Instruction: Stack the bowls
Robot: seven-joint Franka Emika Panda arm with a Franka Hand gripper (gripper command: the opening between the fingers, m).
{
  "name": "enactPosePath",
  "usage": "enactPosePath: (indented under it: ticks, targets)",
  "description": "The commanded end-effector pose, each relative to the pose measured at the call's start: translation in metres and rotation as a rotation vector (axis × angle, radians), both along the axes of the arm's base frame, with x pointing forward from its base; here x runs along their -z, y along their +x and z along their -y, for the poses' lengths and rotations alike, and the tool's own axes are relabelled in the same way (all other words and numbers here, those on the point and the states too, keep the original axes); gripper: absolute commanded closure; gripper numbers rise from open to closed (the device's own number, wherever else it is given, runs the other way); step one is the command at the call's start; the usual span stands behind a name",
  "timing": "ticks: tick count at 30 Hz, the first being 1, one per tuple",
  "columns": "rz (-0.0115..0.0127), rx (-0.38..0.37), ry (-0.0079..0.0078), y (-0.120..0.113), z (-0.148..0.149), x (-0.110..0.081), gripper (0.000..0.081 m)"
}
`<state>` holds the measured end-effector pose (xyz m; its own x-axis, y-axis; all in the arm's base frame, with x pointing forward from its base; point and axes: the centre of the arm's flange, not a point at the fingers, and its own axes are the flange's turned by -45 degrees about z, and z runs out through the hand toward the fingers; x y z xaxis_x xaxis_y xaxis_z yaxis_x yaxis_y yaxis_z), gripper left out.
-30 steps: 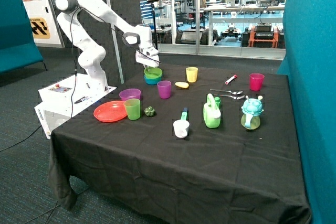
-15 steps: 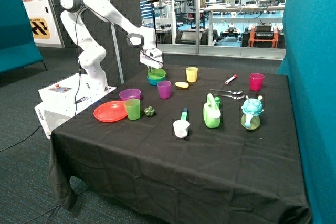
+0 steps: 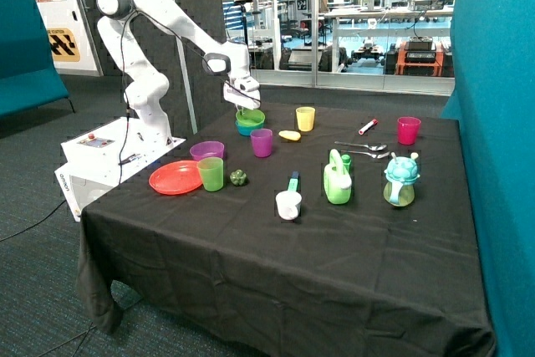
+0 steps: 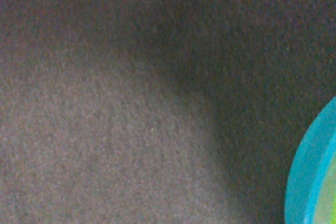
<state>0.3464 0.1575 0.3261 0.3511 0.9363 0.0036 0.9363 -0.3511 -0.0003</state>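
Observation:
The lime green bowl [image 3: 251,114] sits inside the blue bowl [image 3: 248,129] at the back of the black table, next to the purple cup. My gripper [image 3: 241,103] is directly over the near-arm rim of this pair, at or just above it. The purple bowl [image 3: 206,150] stands apart nearer the front, behind the green cup and beside the orange-red plate. The wrist view shows black cloth and, at one edge, the blue bowl's rim [image 4: 310,171] with green [image 4: 329,203] inside it.
An orange-red plate [image 3: 174,177], green cup [image 3: 211,173], purple cup [image 3: 262,142] and yellow cup [image 3: 306,118] stand around the bowls. Further along are a white scoop [image 3: 288,203], green watering can [image 3: 338,181], spoons [image 3: 361,148] and a pink cup [image 3: 408,130].
The gripper and the green-in-blue bowl pair have shifted a little toward the yellow cup. The arm's upper links have moved with it.

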Motion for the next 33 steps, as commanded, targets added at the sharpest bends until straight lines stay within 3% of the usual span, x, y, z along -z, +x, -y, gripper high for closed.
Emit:
enactPosePath:
  ticks: [1,15,21,26,29,33]
  targets:
    - [-0.001,0.001,-0.0035,0.003,0.003,-0.002,0.0576]
    - [-0.001,-0.002,-0.0035,0.005,0.001,-0.004,0.051]
    - [-0.001,0.006,-0.0035,0.009,0.001,-0.005,0.0367]
    - [-0.001,0.051,-0.0035,0.023,0.002,-0.006,0.0045]
    - [-0.0012,0.111,-0.0035,0.04,0.006,-0.006,0.0006]
    - [-0.0012,0.137,-0.0034,0.059,0.01,-0.006,0.004]
